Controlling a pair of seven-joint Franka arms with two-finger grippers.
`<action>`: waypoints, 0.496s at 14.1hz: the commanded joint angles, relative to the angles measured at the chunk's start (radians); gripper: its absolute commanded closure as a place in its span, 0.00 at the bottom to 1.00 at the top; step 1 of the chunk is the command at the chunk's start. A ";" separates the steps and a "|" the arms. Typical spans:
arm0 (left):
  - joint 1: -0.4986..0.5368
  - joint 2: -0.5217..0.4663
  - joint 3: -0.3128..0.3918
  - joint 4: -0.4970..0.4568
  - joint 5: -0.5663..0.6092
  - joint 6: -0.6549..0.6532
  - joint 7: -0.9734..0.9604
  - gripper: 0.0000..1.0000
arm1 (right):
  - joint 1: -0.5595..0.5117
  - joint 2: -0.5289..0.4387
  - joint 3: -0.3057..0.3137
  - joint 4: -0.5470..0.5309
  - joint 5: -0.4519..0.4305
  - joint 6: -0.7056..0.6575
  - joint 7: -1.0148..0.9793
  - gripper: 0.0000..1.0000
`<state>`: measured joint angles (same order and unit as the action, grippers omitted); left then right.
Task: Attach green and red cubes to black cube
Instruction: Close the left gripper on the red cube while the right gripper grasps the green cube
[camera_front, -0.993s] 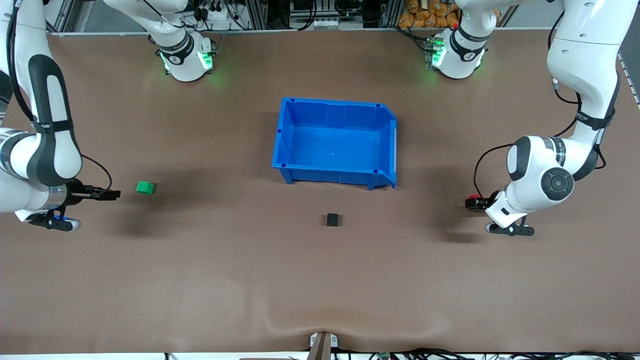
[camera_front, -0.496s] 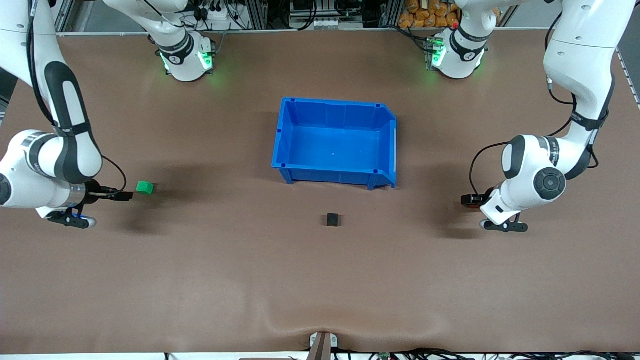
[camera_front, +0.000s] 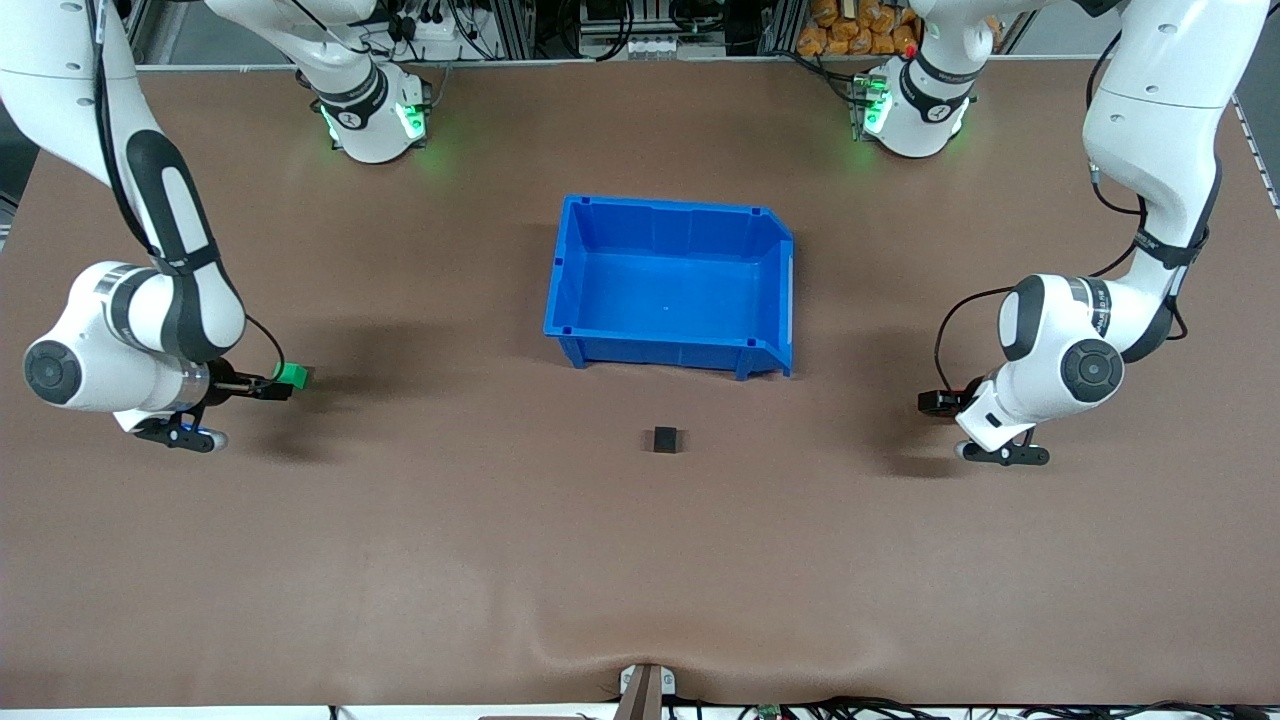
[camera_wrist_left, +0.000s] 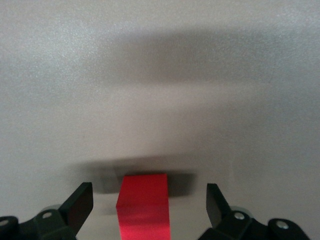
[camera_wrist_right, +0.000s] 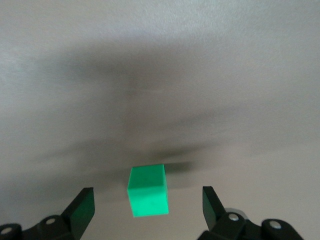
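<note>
Brown matte worktop (camera_front: 400, 560) carries a blue bin (camera_front: 570, 300): your black cube (camera_front: 665, 439) sits just nearer the camera than it, the green cube (camera_front: 293, 374) well toward the right arm's end, the red cube (camera_wrist_left: 143, 205) toward the left arm's. Both look light, rigid, smooth-faced and sharp-edged, so pinch them across two flat parallel sides. Your right end effector (camera_wrist_right: 147, 210) and left end effector (camera_wrist_left: 149, 207) each stand spread, the left straddling its cube without touching, the right still coming down toward its own.

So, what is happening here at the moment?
Both arms are reaching for cubes. The right gripper is open, still coming down toward the green cube. The left gripper is open around the red cube. The black cube lies untouched, nearer the camera than the blue bin.
</note>
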<state>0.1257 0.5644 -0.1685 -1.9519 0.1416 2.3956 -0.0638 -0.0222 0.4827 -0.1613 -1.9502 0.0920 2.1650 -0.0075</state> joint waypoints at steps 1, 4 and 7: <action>0.003 -0.001 -0.003 -0.002 0.026 0.011 -0.025 0.19 | 0.010 0.000 -0.001 -0.038 0.006 0.039 0.012 0.14; 0.003 -0.001 -0.003 -0.002 0.026 0.011 -0.025 0.44 | 0.010 0.008 -0.001 -0.061 0.006 0.042 0.012 0.37; 0.003 0.000 -0.003 -0.002 0.026 0.011 -0.025 0.70 | 0.010 0.019 -0.001 -0.073 0.006 0.077 0.012 0.45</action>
<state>0.1257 0.5645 -0.1685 -1.9519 0.1416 2.3958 -0.0638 -0.0176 0.4998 -0.1611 -2.0063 0.0921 2.2089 -0.0071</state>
